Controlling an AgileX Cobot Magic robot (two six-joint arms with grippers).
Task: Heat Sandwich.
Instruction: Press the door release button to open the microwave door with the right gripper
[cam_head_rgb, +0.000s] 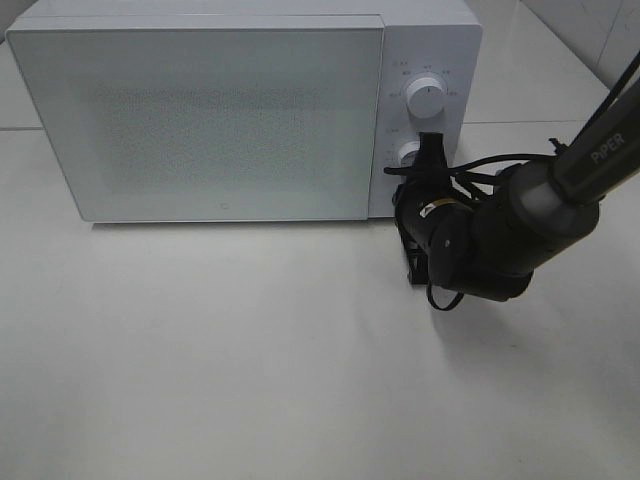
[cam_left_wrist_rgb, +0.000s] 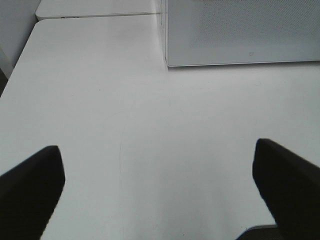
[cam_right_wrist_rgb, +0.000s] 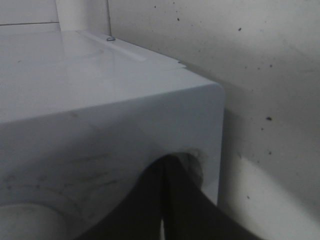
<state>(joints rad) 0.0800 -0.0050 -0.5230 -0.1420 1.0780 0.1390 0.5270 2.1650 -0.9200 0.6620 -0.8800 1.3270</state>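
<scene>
Black right gripper pinched together, empty, tips at control panel of boxy white microwave, just beside lower round dial. Black left gripper spread wide above white table. Door closed; sandwich unseen, whereabouts unclear.

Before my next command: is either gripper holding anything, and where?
Nothing held: left gripper open over the table; right gripper shut, tips at the lower knob of the microwave.

The right arm reaches in from the right side of the exterior view with its wrist bent. The right gripper has its jaws pressed together (the two fingers meet along a thin seam). The left gripper hangs empty, fingers spread wide.
</scene>
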